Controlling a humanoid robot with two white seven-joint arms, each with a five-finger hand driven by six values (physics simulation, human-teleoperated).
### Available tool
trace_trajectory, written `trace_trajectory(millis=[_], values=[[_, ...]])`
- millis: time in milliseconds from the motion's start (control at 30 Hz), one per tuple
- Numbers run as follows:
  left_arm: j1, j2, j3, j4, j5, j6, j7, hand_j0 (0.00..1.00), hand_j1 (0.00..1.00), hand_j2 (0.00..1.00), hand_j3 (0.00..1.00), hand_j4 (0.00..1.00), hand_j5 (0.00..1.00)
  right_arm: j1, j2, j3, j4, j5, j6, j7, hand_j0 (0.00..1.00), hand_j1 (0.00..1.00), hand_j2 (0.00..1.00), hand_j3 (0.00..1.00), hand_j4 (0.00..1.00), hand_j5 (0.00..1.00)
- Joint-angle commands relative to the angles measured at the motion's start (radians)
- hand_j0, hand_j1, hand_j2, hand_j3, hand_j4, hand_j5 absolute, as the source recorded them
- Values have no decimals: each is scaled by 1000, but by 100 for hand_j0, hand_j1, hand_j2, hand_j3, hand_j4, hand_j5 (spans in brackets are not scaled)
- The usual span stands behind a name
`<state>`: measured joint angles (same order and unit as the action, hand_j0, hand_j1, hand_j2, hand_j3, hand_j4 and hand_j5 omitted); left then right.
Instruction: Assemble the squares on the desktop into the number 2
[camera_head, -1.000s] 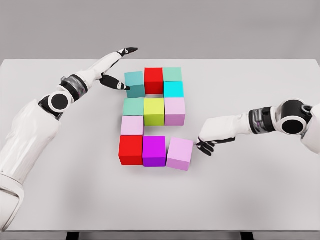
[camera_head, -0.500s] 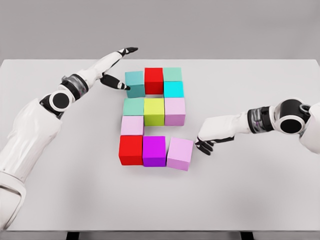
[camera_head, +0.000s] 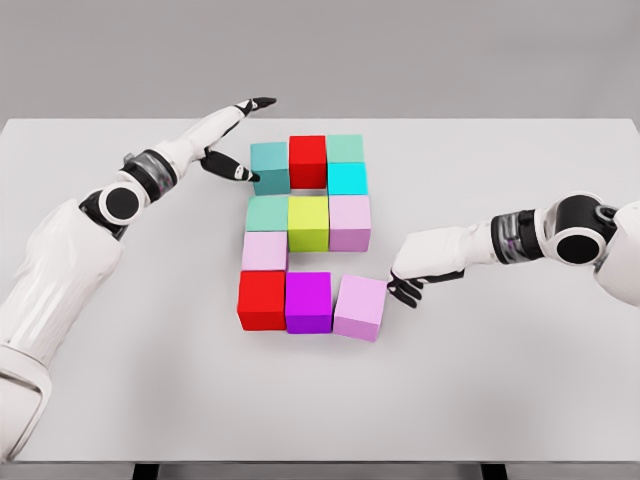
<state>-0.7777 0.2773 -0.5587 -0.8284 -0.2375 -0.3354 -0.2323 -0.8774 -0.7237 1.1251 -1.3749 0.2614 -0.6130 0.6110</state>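
Right hand (camera_head: 418, 272): fingers curled downward, dark fingertips touching the right face of the pale pink block (camera_head: 361, 307); holding nothing, pressing rather than grasping. Pale pink block: last in the bottom row, sitting slightly skewed and a little lower than the purple block (camera_head: 309, 301) and red block (camera_head: 262, 299) to its left, touching the purple one. Above that row: a light pink block (camera_head: 265, 250) on the left; then a middle row of green block (camera_head: 267, 212), yellow block (camera_head: 309, 222) and lilac block (camera_head: 350, 221); a cyan block (camera_head: 348, 178) on the right; a top row of teal block (camera_head: 270, 166), upper red block (camera_head: 308, 160) and mint block (camera_head: 345, 148). Figure reads as nearly complete on the white table (camera_head: 520, 380). Left hand (camera_head: 228, 145): fingers extended and spread, thumb tip at the teal block's left face, gripping nothing. Risks, as judgement: an off-centre push from the right hand could rotate the pale pink block further instead of squaring it; too firm a push could shove the purple and red blocks leftward out of line with the light pink block above.
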Motion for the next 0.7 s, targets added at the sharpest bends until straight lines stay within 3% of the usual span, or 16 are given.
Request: trace_trajectory(millis=[0, 367, 667], values=[[0, -1, 2, 5, 3, -1, 1, 100, 100, 100, 100, 100, 100, 0, 1, -1, 4, -5, 2, 0, 19, 19, 19, 19, 19, 19], [-9, -3, 10, -3, -68, -7, -1, 100, 100, 100, 100, 100, 100, -15, -13, 5, -22, -2, 2, 0, 19, 19, 19, 19, 19, 19], [-12, -1, 14, -6, -68, -2, -2, 100, 100, 100, 100, 100, 100, -52, -51, 68, -47, -2, 2, 0, 19, 19, 19, 19, 19, 19]])
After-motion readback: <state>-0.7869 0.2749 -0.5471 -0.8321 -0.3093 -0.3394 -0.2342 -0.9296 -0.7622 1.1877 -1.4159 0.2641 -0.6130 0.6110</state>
